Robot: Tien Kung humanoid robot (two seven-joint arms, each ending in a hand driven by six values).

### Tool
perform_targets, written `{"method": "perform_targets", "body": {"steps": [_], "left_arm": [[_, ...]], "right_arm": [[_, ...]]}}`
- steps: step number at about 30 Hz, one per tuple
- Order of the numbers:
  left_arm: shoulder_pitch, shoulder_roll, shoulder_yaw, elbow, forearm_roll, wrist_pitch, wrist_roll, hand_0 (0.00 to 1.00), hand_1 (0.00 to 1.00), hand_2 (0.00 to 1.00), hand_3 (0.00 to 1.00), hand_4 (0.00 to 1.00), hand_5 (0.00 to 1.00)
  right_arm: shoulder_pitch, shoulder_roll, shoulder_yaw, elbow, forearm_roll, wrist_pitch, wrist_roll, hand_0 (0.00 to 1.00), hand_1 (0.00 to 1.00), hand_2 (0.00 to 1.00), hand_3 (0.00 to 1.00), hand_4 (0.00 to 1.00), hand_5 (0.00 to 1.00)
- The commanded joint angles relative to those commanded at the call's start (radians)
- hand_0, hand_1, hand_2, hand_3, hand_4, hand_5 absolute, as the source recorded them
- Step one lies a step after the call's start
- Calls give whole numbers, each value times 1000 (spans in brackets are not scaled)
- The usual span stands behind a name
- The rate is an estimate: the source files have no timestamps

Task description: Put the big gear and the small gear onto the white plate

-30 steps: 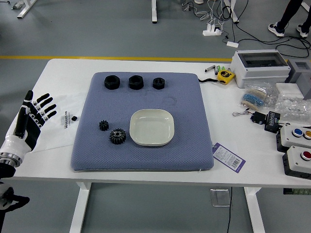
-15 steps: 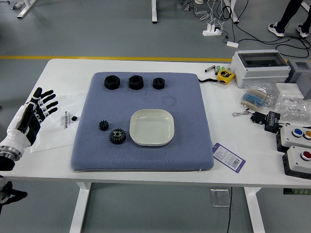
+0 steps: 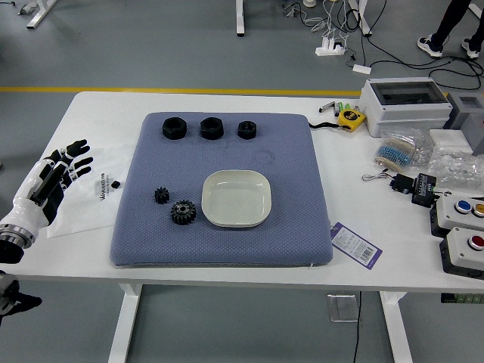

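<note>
At the left edge of the frame, over the white worktop, the left hand is open, its fingers apart and pointing to the upper right, with nothing in its hold. Just right of it a small black piece sits on a thin pale sheet. Next comes the blue-grey mat, with the small gear on its left part, to the right of the hand and a little lower in the frame. The big gear lies just to the lower right of the small one, apart from it, in the gap before the white plate. Both gears are round, so no long axis should govern the grasp; what counts is that they lie between the hand and the plate. The left hand is the near one, and no right hand is in view. The plate holds nothing, so both gears are still to be placed; I judge the step in hand to be the reach rightward. The small gear is nearer, but a grasp there could nudge the big one. Three black nuts line the mat's upper part, and a yellow tape measure lies to the upper right, out of the way.
</note>
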Motion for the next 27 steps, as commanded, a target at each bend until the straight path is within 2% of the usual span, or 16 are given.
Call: {"method": "perform_targets", "body": {"steps": [6, 9, 10, 15, 16, 21, 22, 27], "left_arm": [[-7, 9, 9, 5, 13, -3, 3, 819, 823, 884, 835, 998, 680], [-17, 21, 19, 8, 51, -16, -2, 819, 823, 884, 835, 998, 680], [-23, 29, 25, 8, 79, -25, -9, 818, 824, 883, 836, 998, 448], [-41, 55, 46, 4, 214, -49, -34, 818, 824, 883, 836, 998, 448], [-47, 62, 52, 2, 242, -51, -39, 809, 822, 889, 847, 998, 263], [-88, 94, 85, -4, 366, -37, -42, 809, 822, 889, 847, 998, 263], [-93, 98, 90, -4, 382, -34, -40, 701, 761, 867, 841, 947, 45], [-154, 139, 143, -1, 488, -31, -17, 701, 761, 867, 841, 947, 45]], "right_arm": [[-1, 2, 5, -1, -8, -1, -3, 682, 660, 734, 575, 796, 709], [-1, 2, 7, -1, -11, -1, -3, 682, 660, 734, 575, 796, 709], [-2, 2, 7, -1, -11, -1, -4, 682, 660, 734, 576, 796, 709], [-2, 2, 6, -1, -7, -1, -3, 682, 660, 734, 576, 796, 709], [-2, 2, 5, -1, -6, -1, -2, 682, 661, 735, 575, 796, 707], [0, 1, 5, -1, -4, -2, -1, 682, 661, 735, 575, 796, 707], [0, 1, 4, -1, -4, -2, -1, 682, 660, 735, 576, 796, 707], [3, 2, 6, -2, -2, -4, 0, 682, 660, 735, 576, 796, 707]]}}
